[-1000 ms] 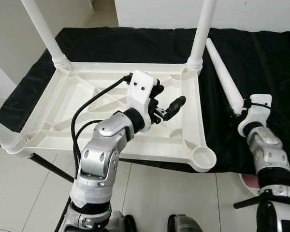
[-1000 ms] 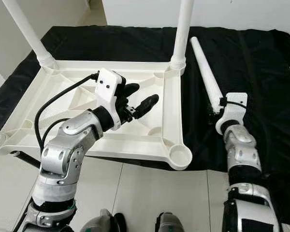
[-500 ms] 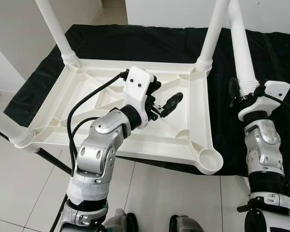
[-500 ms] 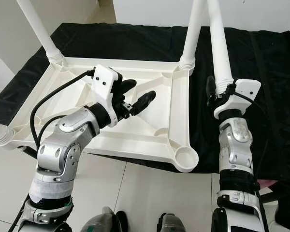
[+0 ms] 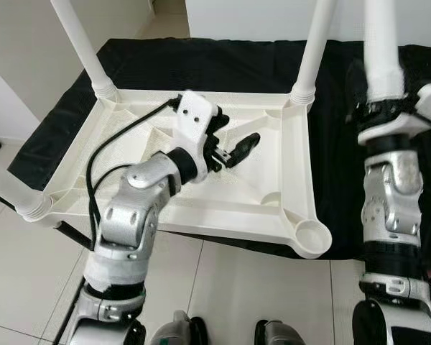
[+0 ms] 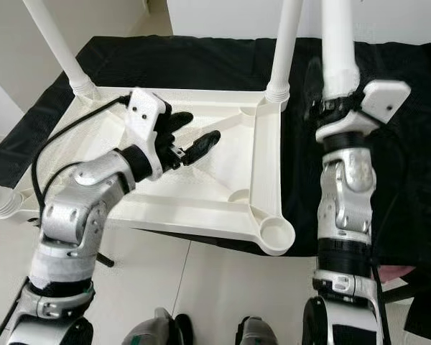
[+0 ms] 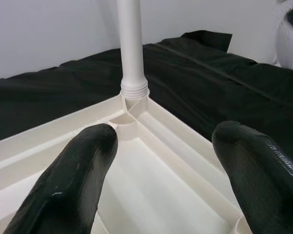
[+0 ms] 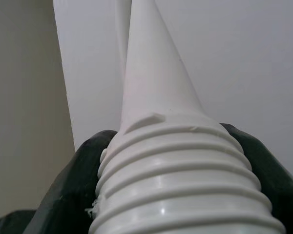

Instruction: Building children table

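The white plastic table top [image 5: 271, 216] lies upside down on a black cloth. Three white legs stand screwed into its corners: far left [image 5: 79, 43], far right [image 5: 317, 43] and near left [image 5: 7, 187]. The near right socket [image 5: 307, 235] holds nothing. My right gripper [image 5: 378, 113] is shut on the fourth leg [image 5: 382, 43] near its threaded end [image 8: 176, 165], holding it upright above the cloth to the right of the table top. My left gripper [image 5: 233, 133] hovers open over the table top's ribbed underside, its fingers [image 7: 73, 180] pointing toward the far right leg [image 7: 131, 44].
The black cloth [image 5: 201, 65] covers the support under the table top and reaches past it at the back and right. Pale tiled floor [image 5: 237, 287] lies in front, with my feet at the bottom edge. White walls stand behind and to the left.
My right gripper has lifted the fourth leg off the cloth and swung it upright, rising higher. The left gripper stays open over the underside, shifted slightly. The camera has moved.
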You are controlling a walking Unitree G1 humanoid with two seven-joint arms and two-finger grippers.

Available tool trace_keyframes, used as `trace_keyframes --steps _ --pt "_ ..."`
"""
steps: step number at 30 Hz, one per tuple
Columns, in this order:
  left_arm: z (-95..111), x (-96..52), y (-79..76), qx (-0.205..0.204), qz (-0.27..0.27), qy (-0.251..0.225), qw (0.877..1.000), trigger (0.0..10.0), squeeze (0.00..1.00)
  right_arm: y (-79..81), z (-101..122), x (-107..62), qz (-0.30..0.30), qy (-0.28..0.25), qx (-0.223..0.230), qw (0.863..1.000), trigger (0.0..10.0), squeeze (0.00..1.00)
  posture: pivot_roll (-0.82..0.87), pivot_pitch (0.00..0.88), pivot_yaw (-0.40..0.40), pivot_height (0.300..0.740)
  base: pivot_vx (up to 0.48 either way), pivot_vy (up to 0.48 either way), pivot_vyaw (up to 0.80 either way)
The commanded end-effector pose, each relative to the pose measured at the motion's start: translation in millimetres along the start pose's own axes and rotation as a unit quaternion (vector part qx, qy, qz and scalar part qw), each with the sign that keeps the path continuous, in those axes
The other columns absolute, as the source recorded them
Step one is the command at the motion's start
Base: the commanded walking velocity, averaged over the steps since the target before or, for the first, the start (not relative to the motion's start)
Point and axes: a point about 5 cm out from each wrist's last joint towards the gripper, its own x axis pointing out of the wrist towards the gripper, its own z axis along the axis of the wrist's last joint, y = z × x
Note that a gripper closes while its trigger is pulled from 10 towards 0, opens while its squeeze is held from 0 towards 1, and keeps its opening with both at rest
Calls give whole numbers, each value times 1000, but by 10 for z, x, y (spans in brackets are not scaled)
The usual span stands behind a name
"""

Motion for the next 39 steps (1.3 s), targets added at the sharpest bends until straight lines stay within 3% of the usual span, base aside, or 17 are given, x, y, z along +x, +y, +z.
trace_keyframes --steps 1,10,11,12,13,21,24,29,30,39 --pt "-31 -21 33 -4 -15 11 1000 10000 0 86 167 96 27 -47 -10 999 10000 0 -93 111 158 740 0 0 0" --pt "-17 -43 87 -3 -33 16 999 10000 0 150 293 170 52 -73 -9 996 10000 0 -87 110 153 740 0 0 0" --pt "-2 -40 101 -18 -44 14 999 10000 90 195 264 140 66 -64 -8 996 10000 0 -88 109 151 740 0 0 0" --pt "-2 -40 101 -18 -44 14 999 10000 90 195 264 140 66 -64 -8 996 10000 0 -88 109 151 740 0 0 0" --pt "17 -41 110 -34 -51 9 998 10000 1000 223 226 101 75 -54 -7 996 10000 0 -87 110 146 740 0 0 0" --pt "135 -37 178 -84 -86 -9 993 10000 1000 333 48 -103 110 0 -2 994 10000 0 -90 113 140 740 0 0 0" --pt "198 6 224 -113 -96 -13 989 10000 1000 403 -49 -265 131 35 4 991 10000 0 -96 122 138 740 0 0 0" --pt "220 29 248 -140 -97 -11 985 10000 1000 444 -77 -350 140 49 6 989 10000 0 -98 128 141 740 0 0 0" --pt "223 31 247 -143 -99 -9 985 10000 0 455 -81 -378 142 54 7 988 10000 0 -98 131 141 740 0 0 0" --pt "257 38 226 -156 -112 -4 981 10000 0 460 -76 -408 140 62 10 988 10000 0 -80 132 139 740 0 0 0"
